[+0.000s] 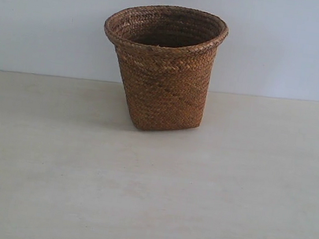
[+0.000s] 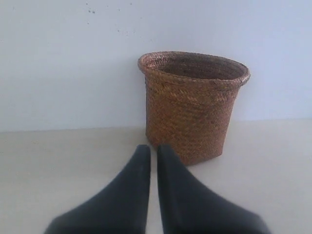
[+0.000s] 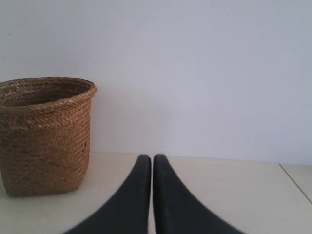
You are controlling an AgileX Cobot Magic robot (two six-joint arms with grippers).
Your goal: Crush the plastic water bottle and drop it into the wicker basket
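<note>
Both jaws closed, empty; bottle unseen.
Wicker basket (image 1: 162, 85) at worktop's (image 1: 137, 210) far edge; bottle possibly inside, so we verify first.

Wall (image 1: 44, 18): plain, pale blue-grey, matte; a few dark specks (image 2: 91, 11) high up. Table (image 1: 149, 205): off-white, faint grain, meeting the wall along a straight line. Light: soft, even; shadows weak.

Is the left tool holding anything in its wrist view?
No, the left tool is shut with nothing between its jaws; the wicker basket stands beyond it.
</note>
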